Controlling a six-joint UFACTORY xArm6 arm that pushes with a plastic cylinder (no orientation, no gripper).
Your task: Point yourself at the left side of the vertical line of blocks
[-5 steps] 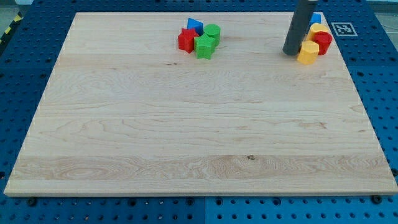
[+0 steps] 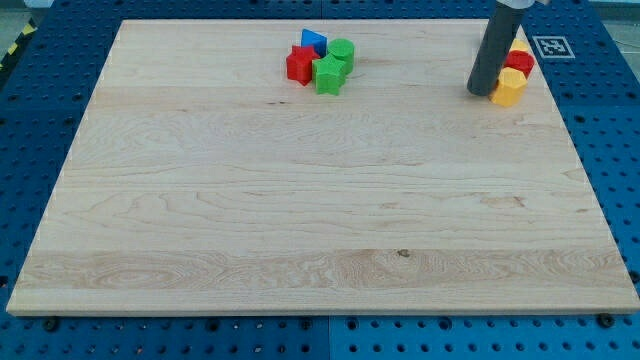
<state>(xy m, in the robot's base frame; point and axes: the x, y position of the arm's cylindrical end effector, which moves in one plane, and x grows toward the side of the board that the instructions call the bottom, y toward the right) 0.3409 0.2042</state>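
one camera | high, angled down | whole wooden board [image 2: 300, 200] framed

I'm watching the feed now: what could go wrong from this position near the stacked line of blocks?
My tip sits right against the left side of the yellow block at the line's bottom end; any further drift to the view's right would likely shove it and bend the line. The rod also hides much of what lies behind the red block, so contact there could go unseen.

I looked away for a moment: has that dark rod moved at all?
Yes. My tip has shifted toward the view's right and slightly down, judged against the board's right edge, and still sits against the left of the yellow block.
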